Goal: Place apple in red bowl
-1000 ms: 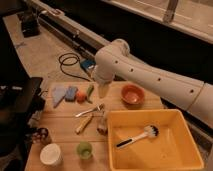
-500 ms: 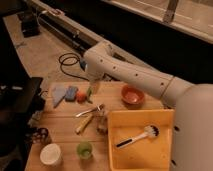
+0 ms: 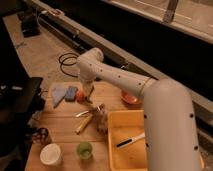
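Observation:
The apple (image 3: 80, 96) is a small orange-red fruit on the wooden table (image 3: 62, 131), at its far left beside a blue sponge. My gripper (image 3: 89, 92) hangs down from the white arm (image 3: 117, 76), right next to the apple on its right side and well above the tabletop. The red bowl (image 3: 130, 99) sits on the table's far right side, partly hidden behind the arm and well apart from the apple.
A blue sponge (image 3: 71, 93) and a blue cloth (image 3: 59, 94) lie left of the apple. Utensils (image 3: 88, 120) lie mid-table. A yellow tub (image 3: 117, 155) with a brush (image 3: 129, 141) stands front right. A green cup (image 3: 84, 149) and a white cup (image 3: 50, 154) stand at the front.
The arm has swung left across the table, and the gripper has come down beside the apple. The arm now covers more of the red bowl.

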`<state>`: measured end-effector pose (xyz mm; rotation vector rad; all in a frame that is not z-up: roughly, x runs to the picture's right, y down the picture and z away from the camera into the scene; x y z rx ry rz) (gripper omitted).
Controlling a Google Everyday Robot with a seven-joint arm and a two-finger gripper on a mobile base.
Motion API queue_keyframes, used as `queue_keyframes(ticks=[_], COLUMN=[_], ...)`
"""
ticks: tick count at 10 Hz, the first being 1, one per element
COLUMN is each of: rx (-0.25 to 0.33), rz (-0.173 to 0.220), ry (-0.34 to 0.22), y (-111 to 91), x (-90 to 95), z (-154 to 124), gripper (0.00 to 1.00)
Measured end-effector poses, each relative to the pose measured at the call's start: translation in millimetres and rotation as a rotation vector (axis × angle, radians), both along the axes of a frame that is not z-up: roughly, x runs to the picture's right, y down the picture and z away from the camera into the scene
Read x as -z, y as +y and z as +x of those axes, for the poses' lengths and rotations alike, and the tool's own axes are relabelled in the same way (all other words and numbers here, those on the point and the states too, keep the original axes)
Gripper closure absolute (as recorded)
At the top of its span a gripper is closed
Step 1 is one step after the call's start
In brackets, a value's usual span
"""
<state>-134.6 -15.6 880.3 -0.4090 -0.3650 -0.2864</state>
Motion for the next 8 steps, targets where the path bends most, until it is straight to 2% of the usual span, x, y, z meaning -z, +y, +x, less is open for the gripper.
queue_keyframes(ticks=[1,4,6,8], rx=[-0.007,-0.014,-0.008,0.002], rz=[-0.007,-0.010,-0.003,0.014], ry=[0.001,0.004,-0.001,0.007], y=[3.7,4.9,4.3,-5.1], x=[-10.0,-14.1,-11.5,-1.3], z=[-3.9,-3.5,-6.5,-3.7], gripper=[0.27,0.27,0.27,0.27])
